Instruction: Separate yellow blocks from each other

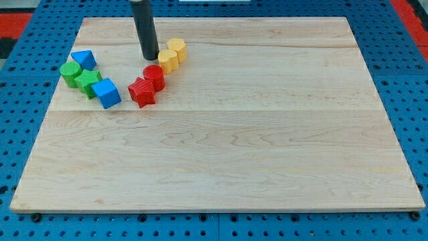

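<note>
My tip (148,57) rests on the counter (221,134) near the view's top left, and since my end effector is only a straight dark rod, it has no jaws to open and holds nothing. The two yellow blocks sit just to the view's right of the tip: the lower yellow block (168,60) is nearly touching the rod, and the upper yellow block (177,49) lies beyond it, up and to the right, pressed against the first. Their shared line runs diagonally, from lower left to upper right, and the tip stands off that line, to the view's left of its lower-left end. That is the relation that matters: a push straight along the diagonal would likely drive both blocks together, so I judge the tip needs to come at the seam between them from the side instead, or catch only one block off centre. Just below the yellow pair, the red cylinder (154,75) and the red star (142,92) continue the same diagonal chain, the cylinder close under the lower yellow block, so a downward shove risks disturbing them. Well to the view's left sits a separate cluster: a blue block (83,59), two green blocks (69,72) (87,82) and another blue cube (106,93).
</note>
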{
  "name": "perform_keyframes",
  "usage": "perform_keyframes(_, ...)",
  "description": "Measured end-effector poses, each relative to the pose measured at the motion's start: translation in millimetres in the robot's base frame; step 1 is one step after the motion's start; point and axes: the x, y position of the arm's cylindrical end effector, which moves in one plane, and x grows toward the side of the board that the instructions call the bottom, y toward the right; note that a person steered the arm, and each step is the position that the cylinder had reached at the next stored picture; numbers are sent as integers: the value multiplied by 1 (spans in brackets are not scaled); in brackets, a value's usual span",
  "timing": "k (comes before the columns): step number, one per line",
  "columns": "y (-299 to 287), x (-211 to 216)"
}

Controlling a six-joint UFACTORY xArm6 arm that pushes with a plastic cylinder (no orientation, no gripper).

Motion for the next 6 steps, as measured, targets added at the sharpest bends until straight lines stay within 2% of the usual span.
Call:
perform_keyframes(1,7,-21)
perform_keyframes(2,55,-21)
perform_keyframes(3,73,5)
perform_keyframes(5,-49,5)
perform_keyframes(6,-78,18)
